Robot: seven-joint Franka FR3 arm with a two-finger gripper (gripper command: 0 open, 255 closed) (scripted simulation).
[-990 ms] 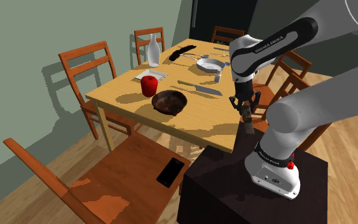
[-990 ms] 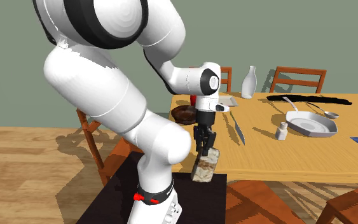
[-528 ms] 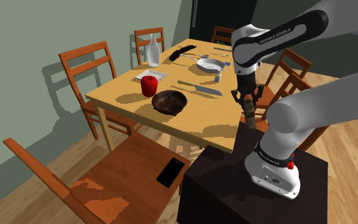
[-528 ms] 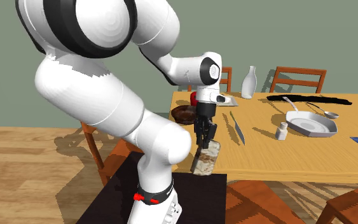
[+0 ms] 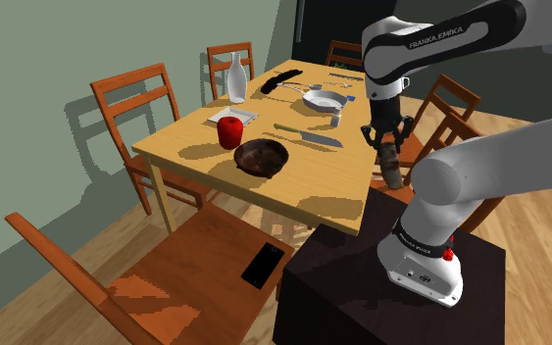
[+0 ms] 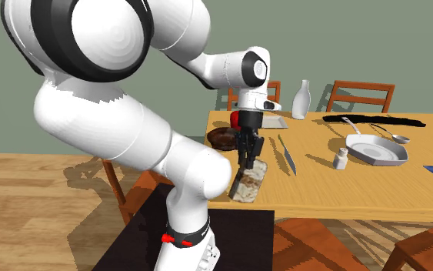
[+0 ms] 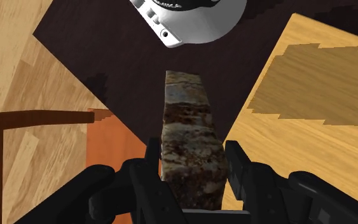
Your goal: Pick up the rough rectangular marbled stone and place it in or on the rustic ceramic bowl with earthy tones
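The marbled stone (image 7: 190,137), a rough brown-and-cream block, hangs in the air, clasped near one end by the gripper (image 7: 194,159), whose two black fingers press on its flanks. Its free end points down, a little tilted in the second exterior view. It touches nothing else: under it lie the dark stand (image 5: 362,284) and the near edge of the bench (image 5: 323,181).

In the shoulder view the brown bowl (image 5: 262,157) sits on the bench at about nine o'clock from the stone, well apart from it. A red cup (image 5: 228,131) stands near the bowl at about ten o'clock, and a knife (image 5: 308,136) lies at about two o'clock from it.

The pick looks done, and the step in hand seems to be the carry. The next move calls for taking the stone over the bench toward nine o'clock, high enough to pass the bowl's rim, keeping away from the cup. Then the gripper should lower the stone until its free end is inside the bowl before letting go.
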